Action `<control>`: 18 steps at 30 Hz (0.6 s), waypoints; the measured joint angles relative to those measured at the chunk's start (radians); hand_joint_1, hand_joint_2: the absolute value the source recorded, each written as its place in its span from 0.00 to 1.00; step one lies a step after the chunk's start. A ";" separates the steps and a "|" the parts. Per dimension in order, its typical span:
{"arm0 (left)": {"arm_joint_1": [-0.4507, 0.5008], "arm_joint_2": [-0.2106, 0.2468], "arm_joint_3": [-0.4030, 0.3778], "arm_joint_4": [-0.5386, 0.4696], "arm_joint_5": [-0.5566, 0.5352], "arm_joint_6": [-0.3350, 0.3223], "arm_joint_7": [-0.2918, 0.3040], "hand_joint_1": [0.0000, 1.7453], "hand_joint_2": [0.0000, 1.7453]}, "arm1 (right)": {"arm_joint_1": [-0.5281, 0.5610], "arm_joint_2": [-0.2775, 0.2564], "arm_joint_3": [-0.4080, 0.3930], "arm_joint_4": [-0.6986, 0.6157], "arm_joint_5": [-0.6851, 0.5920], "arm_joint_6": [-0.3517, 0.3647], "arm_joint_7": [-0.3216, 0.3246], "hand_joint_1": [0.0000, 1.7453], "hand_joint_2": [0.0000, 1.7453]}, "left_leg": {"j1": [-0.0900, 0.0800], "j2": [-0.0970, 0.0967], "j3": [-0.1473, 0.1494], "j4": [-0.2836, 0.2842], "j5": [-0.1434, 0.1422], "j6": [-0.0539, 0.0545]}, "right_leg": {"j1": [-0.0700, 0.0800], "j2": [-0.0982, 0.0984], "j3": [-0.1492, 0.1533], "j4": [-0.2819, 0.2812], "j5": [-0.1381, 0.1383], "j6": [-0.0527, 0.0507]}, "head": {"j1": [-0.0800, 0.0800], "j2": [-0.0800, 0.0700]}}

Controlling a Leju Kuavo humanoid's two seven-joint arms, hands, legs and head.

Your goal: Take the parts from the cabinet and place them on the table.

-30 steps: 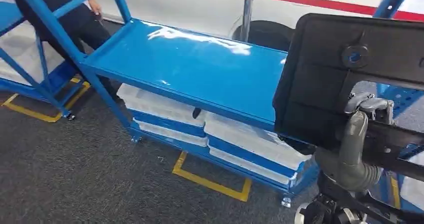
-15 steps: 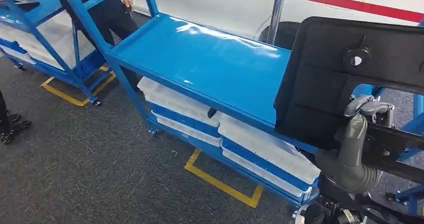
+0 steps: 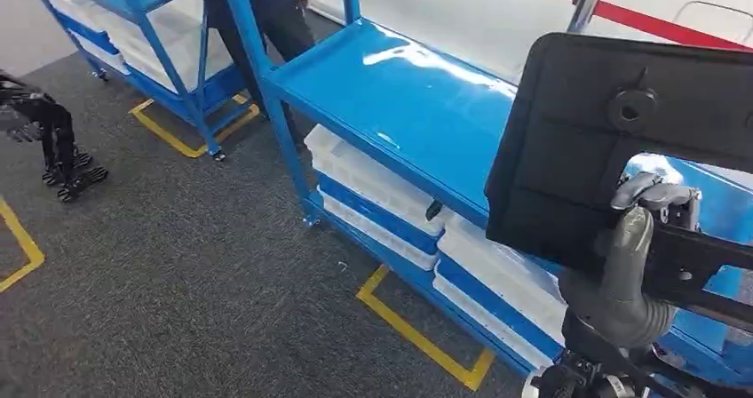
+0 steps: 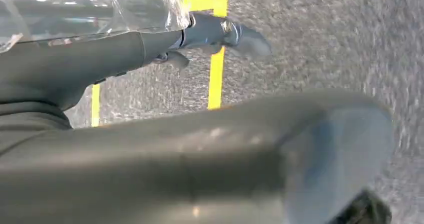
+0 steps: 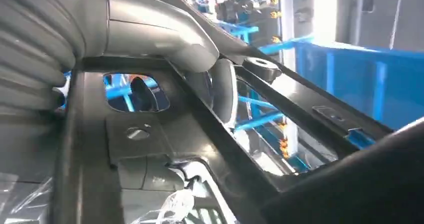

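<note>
A large black plastic part [image 3: 622, 140] is gripped by the right hand [image 3: 635, 238], held upright above the right end of the blue table [image 3: 391, 105]; its thumb [image 5: 155, 31] is pressed against the part's frame; white trays [image 3: 373, 176] are stacked beneath the table top; the left hand [image 4: 210, 34] is seen over grey carpet [image 3: 178, 282] with yellow tape [image 3: 417, 336]; it is open; a person [image 3: 266, 7] is seen behind the table

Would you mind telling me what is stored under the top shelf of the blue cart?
Under the top shelf, stacked white and blue trays fill the lower level. The black part in the right robot hand covers the cart's right end.
</note>
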 joint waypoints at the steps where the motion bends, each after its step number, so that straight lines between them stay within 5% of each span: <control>1: 0.000 0.000 0.000 0.000 0.000 0.000 0.000 0.00 0.00 | 0.001 0.000 0.000 0.000 -0.001 0.000 -0.003 1.00 1.00 | -0.001 -0.015 0.002 0.000 -0.001 0.000 | 0.001 0.002 -0.028 0.038 0.000 0.000 | 0.000 0.000; 3: 0.004 0.000 0.000 0.000 -0.001 0.000 0.000 0.00 0.00 | 0.003 0.000 0.000 0.000 -0.002 0.000 -0.007 1.00 1.00 | 0.000 -0.044 0.008 0.003 -0.004 -0.002 | 0.001 0.005 -0.009 -0.038 0.072 0.000 | 0.000 0.000; 4: 0.005 0.000 0.000 0.000 -0.001 0.000 0.000 0.00 0.00 | 0.003 0.000 0.000 0.000 -0.002 0.000 -0.008 1.00 1.00 | 0.001 -0.059 0.011 0.006 -0.008 -0.006 | -0.001 0.011 0.026 -0.124 0.125 0.000 | 0.000 0.000; 5: 0.005 -0.001 0.000 0.000 -0.001 0.000 0.000 0.00 0.00 | 0.003 0.000 -0.001 0.000 -0.003 0.000 -0.008 1.00 1.00 | 0.003 -0.074 0.012 0.013 -0.014 -0.012 | -0.006 0.037 0.068 -0.221 0.174 0.002 | 0.000 0.000; 6: 0.002 0.000 0.000 0.000 -0.001 0.000 0.000 0.00 0.00 | 0.003 0.000 -0.001 0.000 -0.004 -0.001 -0.008 1.00 1.00 | -0.002 -0.086 0.004 0.025 -0.020 -0.020 | -0.011 0.094 0.084 -0.264 0.170 0.002 | 0.001 0.000; 10: 0.011 0.001 0.000 0.000 -0.003 0.000 0.000 0.00 0.00 | 0.009 0.000 -0.002 0.000 -0.011 -0.002 -0.012 1.00 1.00 | 0.006 -0.119 -0.009 0.027 -0.022 -0.033 | -0.003 0.049 0.085 -0.266 0.170 -0.021 | 0.000 0.000; 11: 0.016 0.003 -0.001 0.000 -0.003 0.000 0.001 0.00 0.00 | 0.009 0.000 -0.002 0.000 -0.012 -0.003 -0.014 1.00 1.00 | 0.007 -0.098 -0.009 0.036 -0.027 -0.036 | -0.008 0.036 0.089 -0.269 0.172 -0.026 | 0.002 0.000; 12: 0.014 0.002 -0.002 0.000 -0.008 0.000 0.001 0.00 0.00 | 0.011 0.000 -0.002 0.000 -0.013 -0.004 -0.017 1.00 1.00 | 0.000 -0.025 -0.027 0.082 -0.051 -0.046 | -0.007 0.025 0.094 -0.269 0.168 -0.033 | -0.007 0.000; 13: 0.011 0.002 -0.002 0.000 -0.009 0.000 0.002 0.00 0.00 | 0.012 0.000 -0.002 0.000 -0.013 -0.004 -0.020 1.00 1.00 | 0.003 0.001 -0.059 0.141 -0.079 -0.053 | -0.005 0.014 0.096 -0.269 0.166 -0.036 | -0.008 0.000; 15: 0.007 0.002 -0.002 0.000 -0.014 0.000 0.002 0.00 0.00 | 0.015 0.000 -0.003 0.000 -0.016 -0.004 -0.024 1.00 1.00 | 0.010 0.022 -0.154 0.313 -0.148 -0.061 | -0.003 -0.014 0.100 -0.269 0.160 -0.039 | -0.008 0.000; 16: 0.009 0.002 -0.002 0.000 -0.016 0.000 0.003 0.00 0.00 | 0.017 0.000 -0.003 0.000 -0.020 -0.004 -0.026 1.00 1.00 | 0.013 0.024 -0.186 0.367 -0.157 -0.063 | -0.003 -0.026 0.103 -0.269 0.156 -0.039 | -0.008 0.000; 18: 0.014 0.002 -0.003 0.000 -0.017 0.000 0.003 0.00 0.00 | 0.021 0.000 -0.003 0.000 -0.021 -0.004 -0.026 1.00 1.00 | 0.015 0.029 -0.171 0.316 -0.107 -0.062 | -0.003 -0.050 0.112 -0.269 0.148 -0.036 | -0.008 0.000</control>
